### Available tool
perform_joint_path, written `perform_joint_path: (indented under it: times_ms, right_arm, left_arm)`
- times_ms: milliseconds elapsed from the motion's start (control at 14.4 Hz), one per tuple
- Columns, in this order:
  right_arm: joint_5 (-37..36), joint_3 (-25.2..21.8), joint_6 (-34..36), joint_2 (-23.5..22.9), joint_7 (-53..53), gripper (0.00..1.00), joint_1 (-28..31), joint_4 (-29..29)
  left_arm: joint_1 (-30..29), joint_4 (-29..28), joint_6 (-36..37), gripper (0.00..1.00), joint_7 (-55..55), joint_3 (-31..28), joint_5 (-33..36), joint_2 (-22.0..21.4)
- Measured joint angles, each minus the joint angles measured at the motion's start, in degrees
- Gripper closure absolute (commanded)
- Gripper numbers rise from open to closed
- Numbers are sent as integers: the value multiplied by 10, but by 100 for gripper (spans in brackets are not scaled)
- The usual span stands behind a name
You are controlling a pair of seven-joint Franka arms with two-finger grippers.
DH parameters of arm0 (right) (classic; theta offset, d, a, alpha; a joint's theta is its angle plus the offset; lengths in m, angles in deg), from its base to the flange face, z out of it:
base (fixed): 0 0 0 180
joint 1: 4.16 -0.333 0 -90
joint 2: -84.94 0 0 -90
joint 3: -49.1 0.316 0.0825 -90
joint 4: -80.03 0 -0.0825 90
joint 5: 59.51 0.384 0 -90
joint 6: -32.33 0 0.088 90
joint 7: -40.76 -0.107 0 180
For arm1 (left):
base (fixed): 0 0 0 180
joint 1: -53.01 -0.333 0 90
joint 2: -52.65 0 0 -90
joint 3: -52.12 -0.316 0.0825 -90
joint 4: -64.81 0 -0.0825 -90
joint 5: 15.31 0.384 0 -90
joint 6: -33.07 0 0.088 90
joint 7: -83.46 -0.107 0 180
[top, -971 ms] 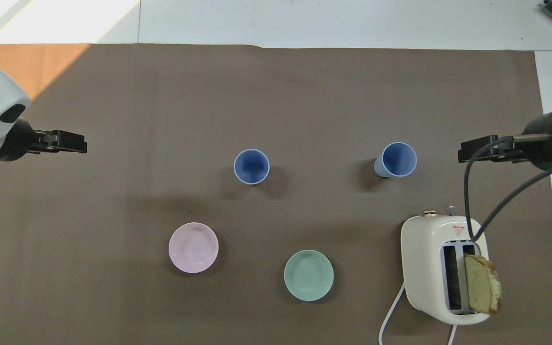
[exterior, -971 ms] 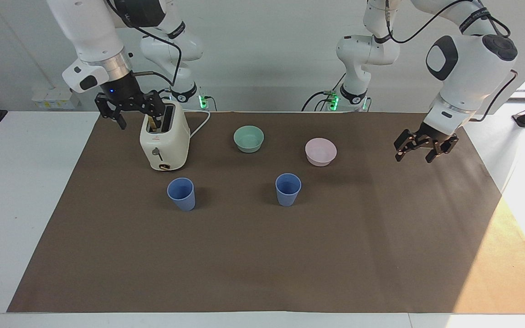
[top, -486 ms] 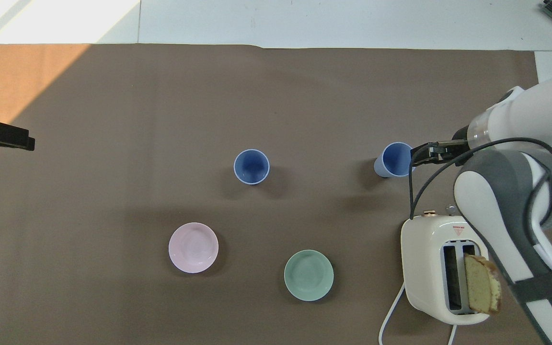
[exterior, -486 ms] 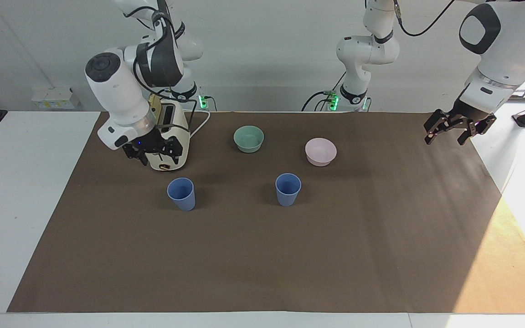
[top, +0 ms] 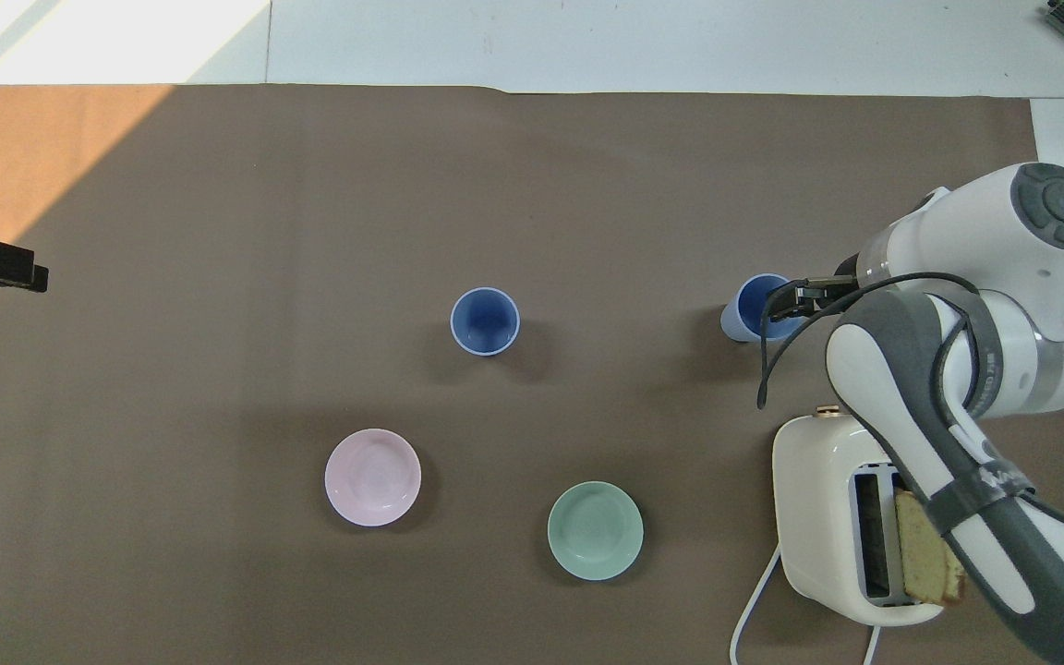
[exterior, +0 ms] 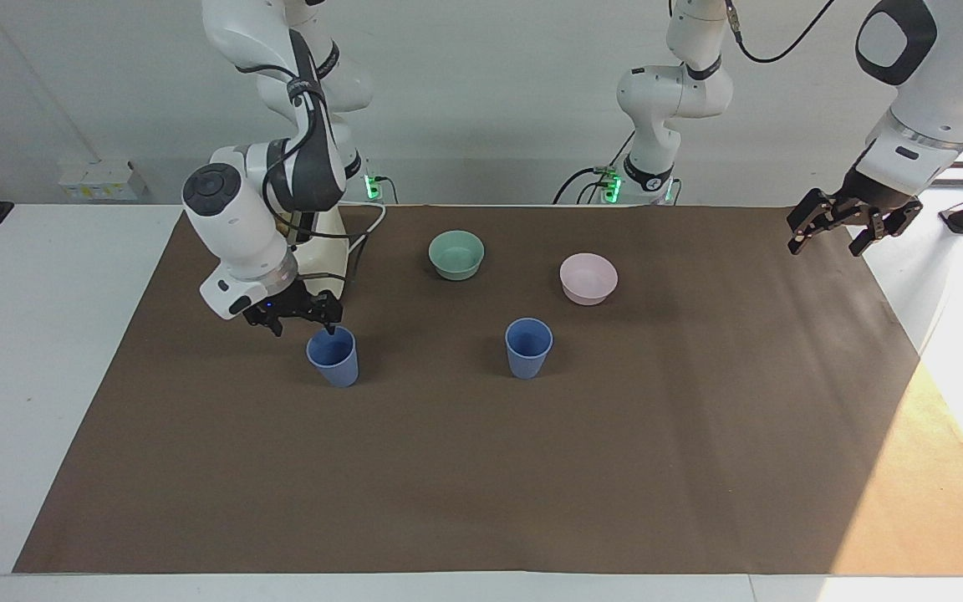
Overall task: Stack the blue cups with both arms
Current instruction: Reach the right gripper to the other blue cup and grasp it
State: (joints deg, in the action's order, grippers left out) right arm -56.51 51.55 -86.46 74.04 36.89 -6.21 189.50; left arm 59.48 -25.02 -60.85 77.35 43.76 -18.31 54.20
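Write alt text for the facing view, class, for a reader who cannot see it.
The right gripper is over the rim of a blue cup at the right arm's end of the brown mat. A second blue cup stands apart mid-table. The left gripper, fingers open, waits at the left arm's end of the mat.

I can't read any text here; the toaster (top: 828, 499) carries a small red triangle mark, its lettering too small to make out.
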Motion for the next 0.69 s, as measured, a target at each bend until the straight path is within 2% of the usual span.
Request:
perform_joint_path:
  times_ms: [208,278,347,416,486,694]
  right_arm:
    - [0,0,-37,-27,0,0,0,6]
    - [0,0,-42,-36,0,23,0,7]
    - [0,0,-44,-43,0,61,0,7]
    - [0,0,-46,-46,0,86,1,7]
    - [0,0,-46,-47,0,100,1,7]
    - [0,1,-47,-47,0,100,0,7]
  left_arm:
    - [0,0,1,0,0,0,0,0]
    - [0,0,1,0,0,0,0,0]
    - [0,0,1,0,0,0,0,0]
    - [0,0,1,0,0,1,0,0]
    - [0,0,2,0,0,1,0,0]
    - [0,0,2,0,0,1,0,0]
